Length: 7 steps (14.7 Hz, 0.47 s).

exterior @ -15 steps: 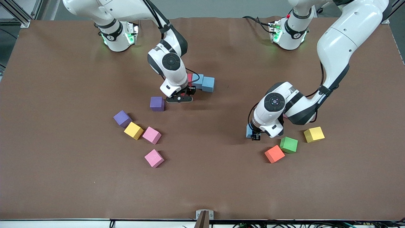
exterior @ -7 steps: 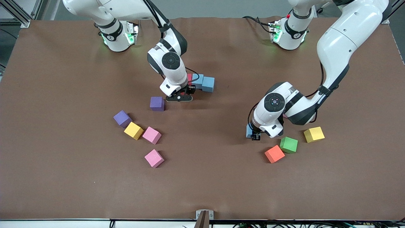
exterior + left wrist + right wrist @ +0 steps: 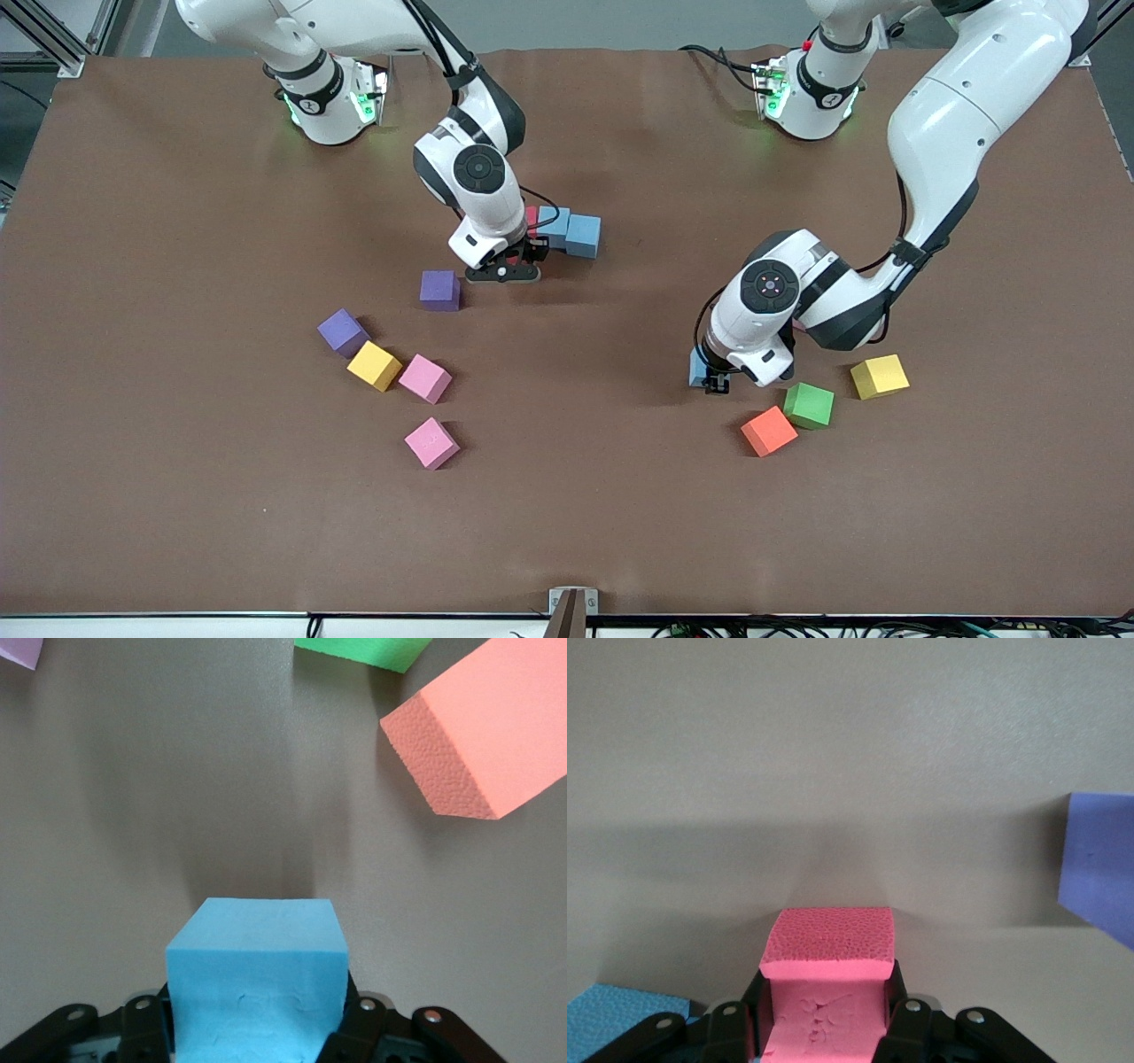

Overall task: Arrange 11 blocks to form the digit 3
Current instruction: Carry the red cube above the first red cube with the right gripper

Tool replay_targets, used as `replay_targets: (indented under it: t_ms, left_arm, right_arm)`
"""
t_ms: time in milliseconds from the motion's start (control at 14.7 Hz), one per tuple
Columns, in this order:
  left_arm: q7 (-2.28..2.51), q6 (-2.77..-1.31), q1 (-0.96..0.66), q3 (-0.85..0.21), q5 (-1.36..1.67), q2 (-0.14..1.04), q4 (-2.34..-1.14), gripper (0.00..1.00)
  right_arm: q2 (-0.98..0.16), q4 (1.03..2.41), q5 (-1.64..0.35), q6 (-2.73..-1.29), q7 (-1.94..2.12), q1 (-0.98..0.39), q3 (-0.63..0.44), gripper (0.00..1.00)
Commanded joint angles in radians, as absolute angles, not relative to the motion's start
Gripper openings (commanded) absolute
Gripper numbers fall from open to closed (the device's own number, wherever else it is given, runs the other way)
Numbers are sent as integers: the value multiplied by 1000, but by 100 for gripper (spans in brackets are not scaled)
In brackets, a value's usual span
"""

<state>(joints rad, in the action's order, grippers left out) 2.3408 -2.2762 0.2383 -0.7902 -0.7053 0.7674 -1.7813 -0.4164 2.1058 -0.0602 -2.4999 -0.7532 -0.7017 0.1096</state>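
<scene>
right gripper [image 3: 824, 1028] pinching red block [image 3: 827, 979] | left gripper [image 3: 257, 1028] pinching blue block [image 3: 255, 979] | we fear nudging placed blue blocks [image 3: 571, 232]

Robotics lab bench. Two white Franka arms bolted at the worktop [image 3: 159, 496] edge, green status LEDs on both bases [image 3: 332, 102], loose cabling [image 3: 718, 66], aluminium extrusion frame [image 3: 53, 40] at one corner, brown mat covering the worktop, coloured foam cubes [image 3: 423, 378] scattered as test objects.
</scene>
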Motion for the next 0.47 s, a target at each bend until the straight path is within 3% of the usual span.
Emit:
replay_targets:
  t_ms: [0,407]
  left_arm:
    - [2322,-2275,229,-785,-703,779,-1759,55]
    - [2322,-2278,229,-785,-703,781,-1758,55]
  right_arm:
    - [-387,2155,-91,-2514,-738,-710,118,2]
    - [-362,2184,-91,-2505,-738,-709,118,2]
